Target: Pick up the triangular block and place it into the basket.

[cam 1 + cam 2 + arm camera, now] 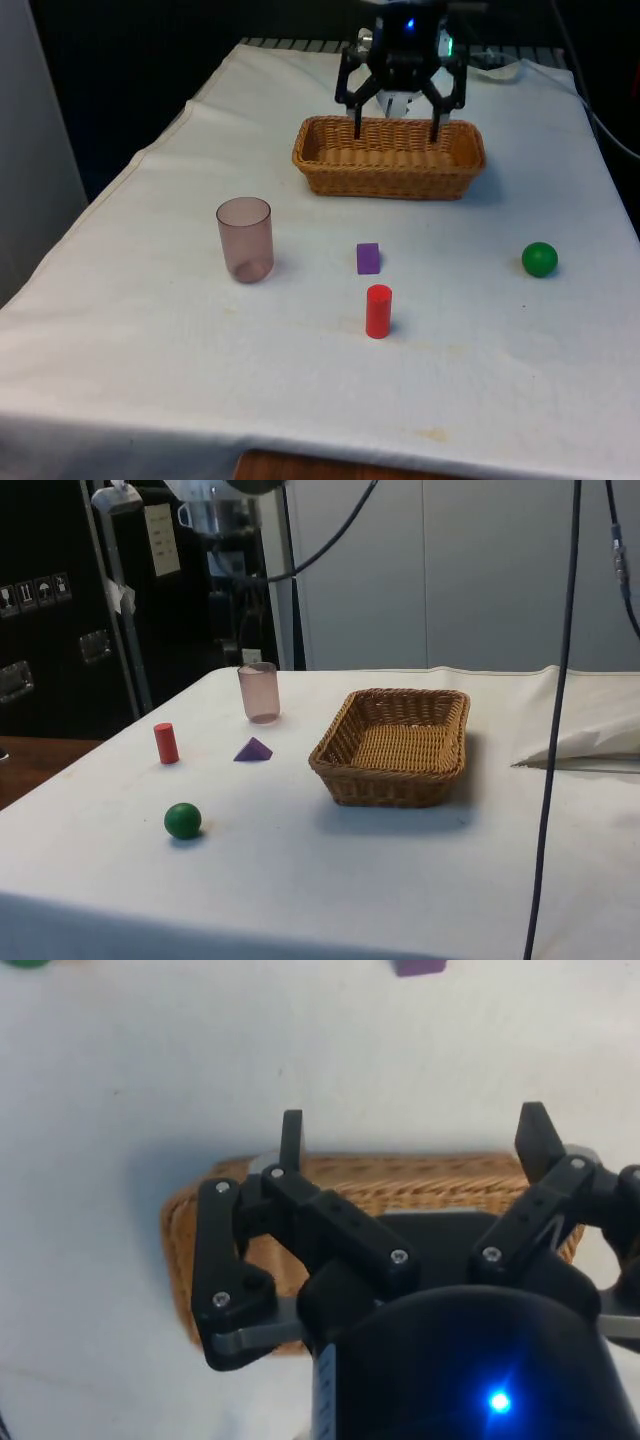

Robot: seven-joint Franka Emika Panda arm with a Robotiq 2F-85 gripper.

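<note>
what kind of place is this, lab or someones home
Most likely a robot test lab: a cloth-covered table set with a basket, toy blocks like the purple triangular block, and an open end effector above the cloth.

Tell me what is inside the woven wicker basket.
The woven wicker basket holds nothing on its visible floor; its near wall hides a strip in the side view. The open black gripper hangs above the cloth beside it. The purple triangular block sits outside on the cloth.
</note>
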